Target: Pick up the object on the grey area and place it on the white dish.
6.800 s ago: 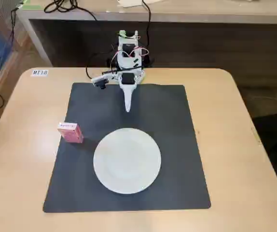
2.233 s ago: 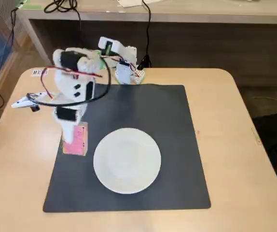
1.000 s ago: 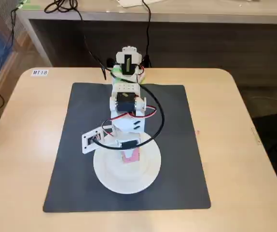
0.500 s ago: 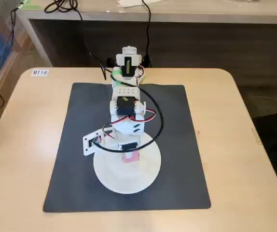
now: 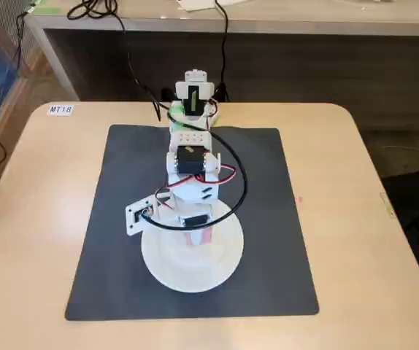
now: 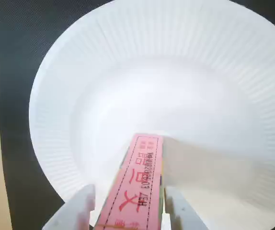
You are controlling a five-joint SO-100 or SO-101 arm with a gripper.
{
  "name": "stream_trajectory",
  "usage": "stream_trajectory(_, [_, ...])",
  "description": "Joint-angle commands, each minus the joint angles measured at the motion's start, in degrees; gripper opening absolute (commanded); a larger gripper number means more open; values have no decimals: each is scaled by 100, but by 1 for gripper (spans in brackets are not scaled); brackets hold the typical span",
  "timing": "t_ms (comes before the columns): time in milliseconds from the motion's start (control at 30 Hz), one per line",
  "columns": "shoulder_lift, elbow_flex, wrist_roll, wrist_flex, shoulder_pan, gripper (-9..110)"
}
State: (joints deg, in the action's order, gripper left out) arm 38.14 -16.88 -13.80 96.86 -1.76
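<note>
Label sticker: a small white tag (image 5: 60, 109) sits at the far left corner of the worktop (image 5: 34, 219), well apart from the work.
Grey area: the dark mat (image 5: 122, 240) covers the middle of the worktop; the dish lies on its near half.
White dish: the round plate (image 5: 167, 270) has a ribbed rim, seen plainly in the wrist view (image 6: 56, 86), and holds nothing except what the tool carries above or on it.
Arm: the white arm (image 5: 187, 164) reaches from the far edge of the mat and bends down over the dish.
Tool: the tool (image 6: 128, 211) is clenched on the object, one finger on each long side.
Object: the pink box (image 6: 140, 182) with red print points toward the dish centre; in the fixed view a pink patch (image 5: 197, 238) shows below the tool, over the plate.
Contact with dish: cannot be told from either view whether the box rests on the plate or hangs just above it.
Handling, judged: the box looks light and stiff, probably thin card, so it may dent under a hard squeeze.
Grip point, judged: the long side faces near mid-length suit it best.
Release risk, judged: dropped on the sloped rim it may slide or tip.
</note>
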Motion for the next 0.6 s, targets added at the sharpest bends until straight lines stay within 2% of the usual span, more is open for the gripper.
stream_trajectory(0, [422,35,-97,44,-70,23])
stream_trajectory(233, [527,26,-246,44,-88,34])
stream_trajectory(567, [1099,-202,-246,44,-114,42])
